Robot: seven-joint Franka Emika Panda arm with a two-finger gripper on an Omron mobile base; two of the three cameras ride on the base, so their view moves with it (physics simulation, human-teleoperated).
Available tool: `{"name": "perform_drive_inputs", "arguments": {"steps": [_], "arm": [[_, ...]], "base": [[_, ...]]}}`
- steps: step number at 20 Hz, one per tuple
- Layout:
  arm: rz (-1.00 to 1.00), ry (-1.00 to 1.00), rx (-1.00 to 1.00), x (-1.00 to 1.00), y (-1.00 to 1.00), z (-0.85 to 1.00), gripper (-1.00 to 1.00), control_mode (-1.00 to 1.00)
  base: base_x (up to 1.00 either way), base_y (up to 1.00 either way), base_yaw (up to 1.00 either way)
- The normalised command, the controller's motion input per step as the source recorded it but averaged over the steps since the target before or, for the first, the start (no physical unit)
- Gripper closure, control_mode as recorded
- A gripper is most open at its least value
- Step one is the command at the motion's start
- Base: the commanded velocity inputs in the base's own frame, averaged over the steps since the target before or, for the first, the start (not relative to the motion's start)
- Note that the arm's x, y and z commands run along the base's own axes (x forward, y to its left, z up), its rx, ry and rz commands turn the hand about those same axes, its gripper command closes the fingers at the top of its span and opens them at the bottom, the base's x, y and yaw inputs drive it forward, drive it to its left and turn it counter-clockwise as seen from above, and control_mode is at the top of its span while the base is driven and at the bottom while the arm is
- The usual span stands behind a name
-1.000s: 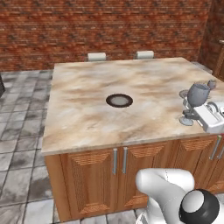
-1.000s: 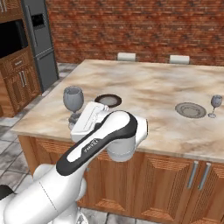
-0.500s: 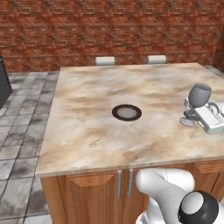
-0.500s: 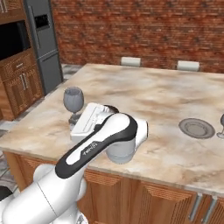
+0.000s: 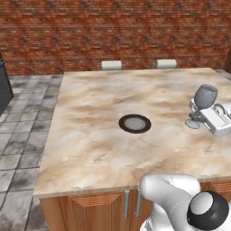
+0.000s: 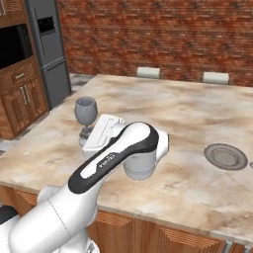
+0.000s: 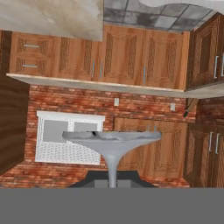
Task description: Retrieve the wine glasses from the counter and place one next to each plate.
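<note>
Over the counter [image 5: 90, 149]: gripper [image 7: 112, 177] clamped on wine glass [image 5: 202, 104] stem; thin, fragile, top-heavy, slippery—hold low on stem, keep upright.

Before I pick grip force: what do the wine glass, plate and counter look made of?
Wine glass: opaque greyish glass, smooth; nothing shows through its bowl. Plate: probably glazed ceramic, dark brown rim, matte grey centre. Counter: polished stone by its beige marbled veining, over brown wooden doors.

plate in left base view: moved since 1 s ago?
No. The plate keeps its spot on the counter, still in line between the two stools; the whole view shifted with the base.
</note>
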Motion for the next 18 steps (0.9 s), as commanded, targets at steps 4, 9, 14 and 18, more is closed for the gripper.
{"name": "perform_drive_inputs", "arguments": {"steps": [4, 9, 14, 18], "arm": [[0.00, 0.00, 0.00, 0.00, 0.00, 0.00, 1.00, 1.00], [0.00, 0.00, 0.00, 0.00, 0.00, 0.00, 1.00, 1.00], [0.00, 0.00, 0.00, 0.00, 0.00, 0.00, 1.00, 1.00], [-0.01, 0.00, 0.00, 0.39, -0.02, -0.06, 1.00, -1.00]], "base": [[0.75, -0.32, 0.00], [0.64, -0.04, -0.23], [0.54, 0.00, -0.23], [0.31, 0.00, -0.05]]}}
